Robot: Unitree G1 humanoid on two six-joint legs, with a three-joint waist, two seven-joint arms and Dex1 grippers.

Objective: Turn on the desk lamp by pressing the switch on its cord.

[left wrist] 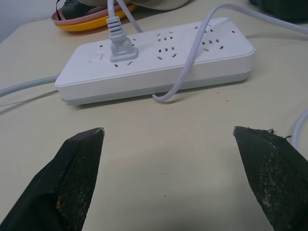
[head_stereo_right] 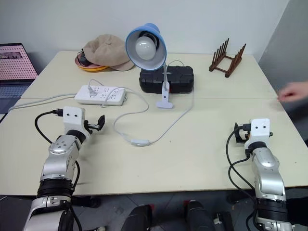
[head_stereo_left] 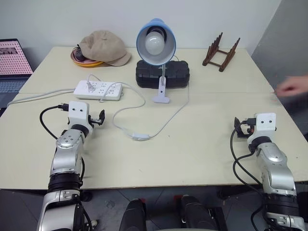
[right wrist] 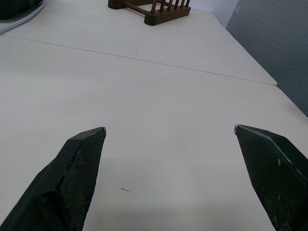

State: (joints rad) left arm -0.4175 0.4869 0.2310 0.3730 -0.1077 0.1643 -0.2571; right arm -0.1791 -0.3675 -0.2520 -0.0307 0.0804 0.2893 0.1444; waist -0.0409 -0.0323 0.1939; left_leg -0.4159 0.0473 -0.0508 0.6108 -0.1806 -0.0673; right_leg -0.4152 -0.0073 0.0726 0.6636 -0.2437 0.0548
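Nearest the camera, both arms are resting low over the near half of the cream desk (head_stereo_left: 202, 159). Left gripper (left wrist: 168, 139) is standing with its black fingers spread wide and holding nothing; it is pointing toward the white power strip (head_stereo_left: 98, 90), which is lying just ahead of it. Right gripper (right wrist: 168, 139) is likewise spread wide and empty, facing bare desk with the wooden rack (head_stereo_left: 220, 53) far ahead of it.

Between the arms and nearer the left one, the switch (head_stereo_left: 140, 137) is lying flat on the desk, threaded on the cord (head_stereo_left: 169, 120), which is looping from the power strip out to the switch and back toward the desk lamp (head_stereo_left: 156, 42). That lamp is standing unlit on its white clip base (head_stereo_left: 161, 98), in front of a black case (head_stereo_left: 162, 73); a cap (head_stereo_left: 103, 47) is sitting at the far left.

Risks, as judged: the switch is light and unanchored, so an off-centre or slanted press is likely to skid it or tip it rather than click the rocker. A sweeping approach could snag a cord loop and drag the lamp or tug the plug.

Room: the desk around the switch is lying open on its near and right sides, well apart from any edge. A person's hand (head_stereo_left: 293, 86) is hovering at the far right edge, and a laptop (head_stereo_left: 12, 62) is sitting beyond the left edge.
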